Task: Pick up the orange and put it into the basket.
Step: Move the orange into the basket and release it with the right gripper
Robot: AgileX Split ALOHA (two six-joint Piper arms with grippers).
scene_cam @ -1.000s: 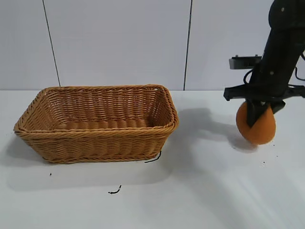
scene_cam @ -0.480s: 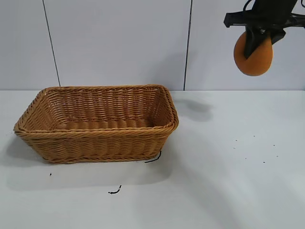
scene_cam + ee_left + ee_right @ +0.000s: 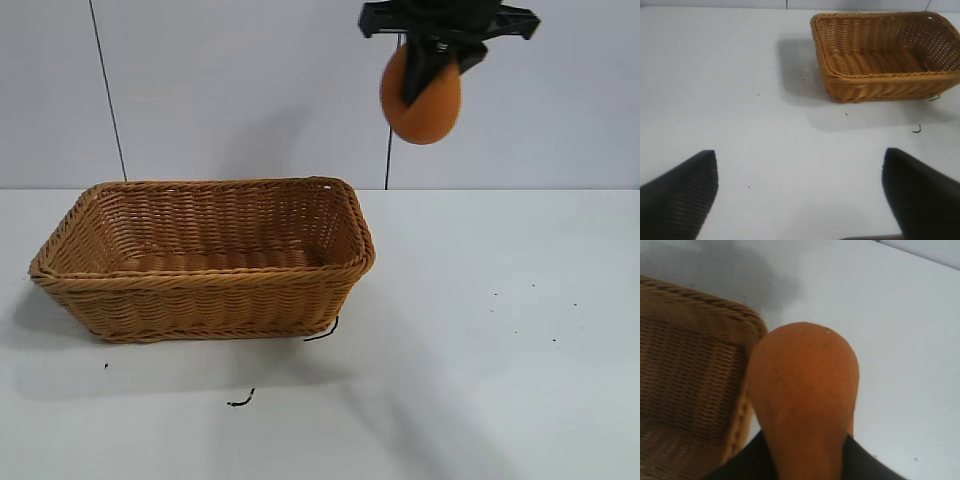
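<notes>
My right gripper [image 3: 432, 72] holds the orange [image 3: 421, 97] tight, high up; the basket [image 3: 205, 255] sits below it, off to the side. My left gripper [image 3: 800, 195] is wide open, parked, basket [image 3: 885, 55] ahead. From my right wrist, the orange [image 3: 805, 390] hangs beside the basket [image 3: 690, 385] rim.

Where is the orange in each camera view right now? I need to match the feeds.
Exterior view: the orange hangs near the top, right of centre, held by the right gripper.
Left wrist view: not in it.
Right wrist view: the orange fills the centre.
Shared landmark: the basket, also in the left wrist and right wrist views.
</notes>
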